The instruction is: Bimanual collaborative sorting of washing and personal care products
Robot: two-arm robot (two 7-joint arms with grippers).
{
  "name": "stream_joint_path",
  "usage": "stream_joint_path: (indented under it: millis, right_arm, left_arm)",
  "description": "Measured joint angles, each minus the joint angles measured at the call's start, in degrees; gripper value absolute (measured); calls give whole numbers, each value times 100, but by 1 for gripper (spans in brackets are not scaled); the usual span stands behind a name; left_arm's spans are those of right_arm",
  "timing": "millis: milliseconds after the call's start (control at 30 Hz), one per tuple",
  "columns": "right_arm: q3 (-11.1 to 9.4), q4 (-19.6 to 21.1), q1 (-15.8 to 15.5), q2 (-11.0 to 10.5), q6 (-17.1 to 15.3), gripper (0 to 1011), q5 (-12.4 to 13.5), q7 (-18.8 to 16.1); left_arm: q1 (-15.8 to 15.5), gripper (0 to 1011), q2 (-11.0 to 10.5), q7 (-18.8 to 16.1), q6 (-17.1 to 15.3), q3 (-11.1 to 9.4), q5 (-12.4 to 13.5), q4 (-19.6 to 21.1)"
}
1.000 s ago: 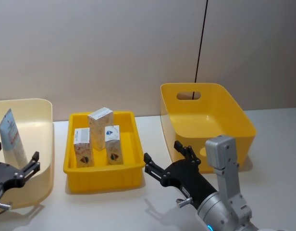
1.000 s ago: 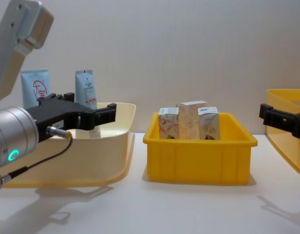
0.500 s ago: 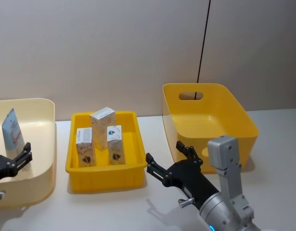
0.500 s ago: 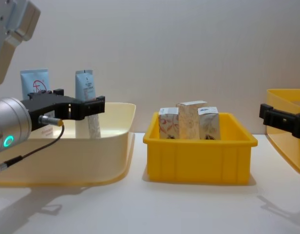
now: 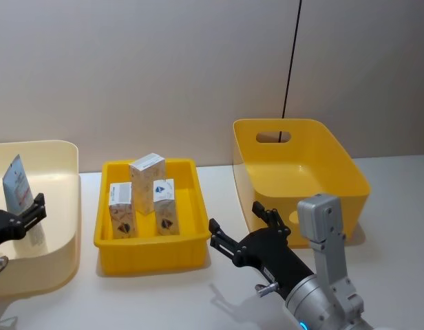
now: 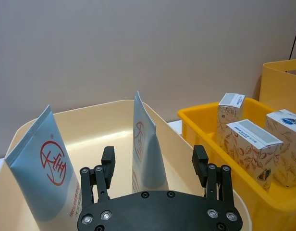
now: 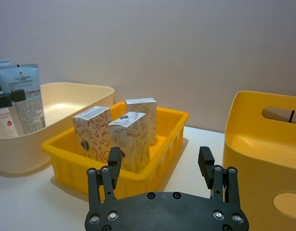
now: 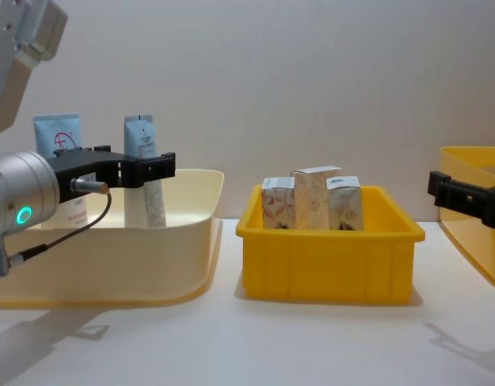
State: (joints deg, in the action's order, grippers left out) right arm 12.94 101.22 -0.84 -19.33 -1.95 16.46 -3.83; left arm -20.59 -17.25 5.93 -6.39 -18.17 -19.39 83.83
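The left gripper, jaws apart, has now moved sideways to line up with the light-blue tube, so a grasp seems prepared; the right gripper is parked open beside the yellow tray.

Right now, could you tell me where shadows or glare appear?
Chest view: shadows lie on the table under the cream bin and the yellow tray. Head view: the right gripper throws a faint shadow on the table, and the deep yellow bin shows a mild sheen inside.

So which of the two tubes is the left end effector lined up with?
The edge-on tube straight ahead of the open left end effector; the face-on tube stands off to one side.
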Motion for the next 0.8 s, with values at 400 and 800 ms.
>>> stream_joint_path:
  millis: [400, 800]
  right_arm:
    - [0, 0, 0, 0, 0, 1001, 0, 0]
    - [0, 0, 0, 0, 0, 1001, 0, 0]
  left_arm:
    - [-299, 1003, 129, 88, -202, -53, 56, -346]
    - [-536, 981, 252, 12, -356, -116, 218, -613]
